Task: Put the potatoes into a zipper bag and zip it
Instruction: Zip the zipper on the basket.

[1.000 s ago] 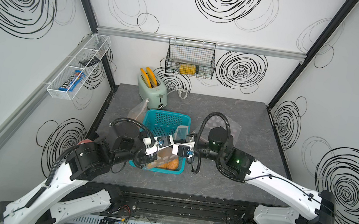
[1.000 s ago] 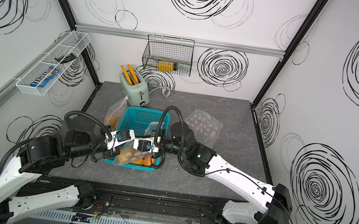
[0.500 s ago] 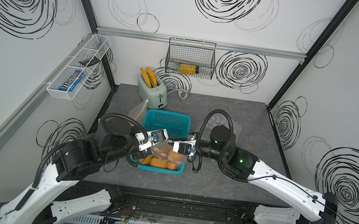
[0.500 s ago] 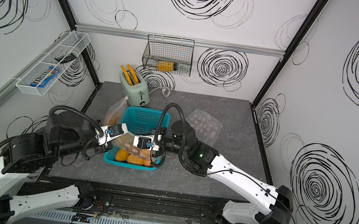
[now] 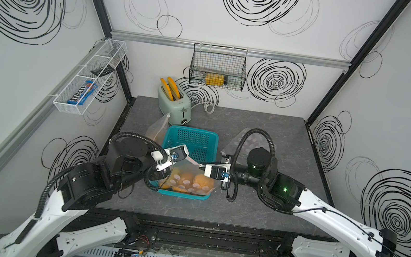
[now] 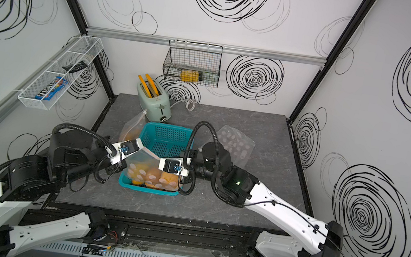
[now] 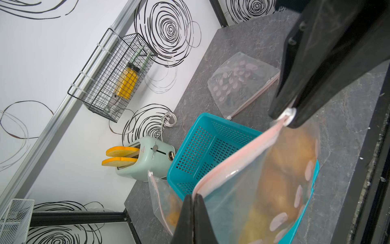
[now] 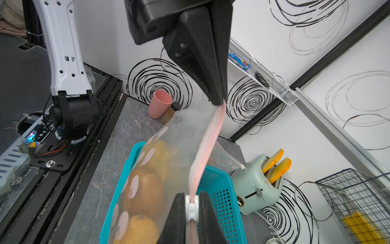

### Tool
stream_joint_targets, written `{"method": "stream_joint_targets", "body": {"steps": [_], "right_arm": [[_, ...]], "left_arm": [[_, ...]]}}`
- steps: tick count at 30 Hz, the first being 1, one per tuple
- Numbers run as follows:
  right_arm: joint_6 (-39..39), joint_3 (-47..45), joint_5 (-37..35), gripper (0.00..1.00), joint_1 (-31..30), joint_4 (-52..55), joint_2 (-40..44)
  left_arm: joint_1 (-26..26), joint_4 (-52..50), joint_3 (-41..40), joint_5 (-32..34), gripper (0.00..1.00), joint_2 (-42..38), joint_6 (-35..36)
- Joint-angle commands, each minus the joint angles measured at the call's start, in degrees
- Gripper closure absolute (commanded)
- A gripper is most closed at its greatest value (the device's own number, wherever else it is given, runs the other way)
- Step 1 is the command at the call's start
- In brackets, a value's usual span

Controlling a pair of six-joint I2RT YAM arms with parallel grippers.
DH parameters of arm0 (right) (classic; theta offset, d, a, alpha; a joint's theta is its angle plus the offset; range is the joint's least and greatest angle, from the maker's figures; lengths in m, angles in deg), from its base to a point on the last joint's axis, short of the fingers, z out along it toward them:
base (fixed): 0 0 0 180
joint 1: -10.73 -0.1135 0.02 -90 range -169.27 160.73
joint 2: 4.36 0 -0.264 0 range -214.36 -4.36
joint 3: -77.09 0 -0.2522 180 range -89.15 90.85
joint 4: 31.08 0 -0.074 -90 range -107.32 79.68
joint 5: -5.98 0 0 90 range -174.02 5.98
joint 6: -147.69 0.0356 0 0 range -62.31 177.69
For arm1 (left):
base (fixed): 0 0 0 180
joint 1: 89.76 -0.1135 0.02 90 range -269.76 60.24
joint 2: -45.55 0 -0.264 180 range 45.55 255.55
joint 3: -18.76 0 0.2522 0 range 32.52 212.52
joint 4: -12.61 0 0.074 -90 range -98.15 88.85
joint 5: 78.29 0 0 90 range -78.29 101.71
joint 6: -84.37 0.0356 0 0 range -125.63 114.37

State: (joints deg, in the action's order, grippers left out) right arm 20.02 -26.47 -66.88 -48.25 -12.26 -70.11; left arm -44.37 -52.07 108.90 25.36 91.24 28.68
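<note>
The left gripper (image 7: 193,197) has its fingers (image 7: 185,219) pressed together on one end corner of the bag's mouth. The right gripper (image 8: 191,195) is clamped on the small white plastic slider (image 8: 191,208) partway along the mouth. A second ago the two grippers sat almost side by side over the mouth. They have since drawn apart, mostly because the left arm pulled back toward its own side, and the pink zip strip (image 8: 207,143) now runs taut between them. Both wrist views show the strip as one flat band with no gap, so I judge that the slider has been run along it and that this stretch is sealed. The slider has not yet reached the very end of the track. Below the strip hangs the clear zipper bag printed with pale pink ovals (image 7: 242,200). The orange-brown oval potatoes (image 5: 191,183) are inside it, and its bottom rests in the near end of the perforated teal plastic basket (image 5: 192,135). A second clear bag holding something orange (image 5: 156,130) leans behind the basket beside the mint-green toaster (image 5: 174,105), and an empty spotted bag (image 6: 235,144) lies flat beyond the right arm. The zipping is still under way, and what remains is probably pulling the slider on to the far end and letting go.
</note>
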Motion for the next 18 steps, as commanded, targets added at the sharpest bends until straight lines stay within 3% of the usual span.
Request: {"method": "stream_joint_targets", "body": {"steps": [1,18], "right_arm": [[1.3,-1.7,-0.5,0.89,0.7,6.1,3.6],[6.9,-7.6,-5.2,0.89,2.4,14.6,12.4]], "left_arm": [[-1.0,2.9,0.2,8.1,1.0,-1.3,0.3],[-1.3,4.7,-2.2,9.7,1.0,-3.1,0.8]]}}
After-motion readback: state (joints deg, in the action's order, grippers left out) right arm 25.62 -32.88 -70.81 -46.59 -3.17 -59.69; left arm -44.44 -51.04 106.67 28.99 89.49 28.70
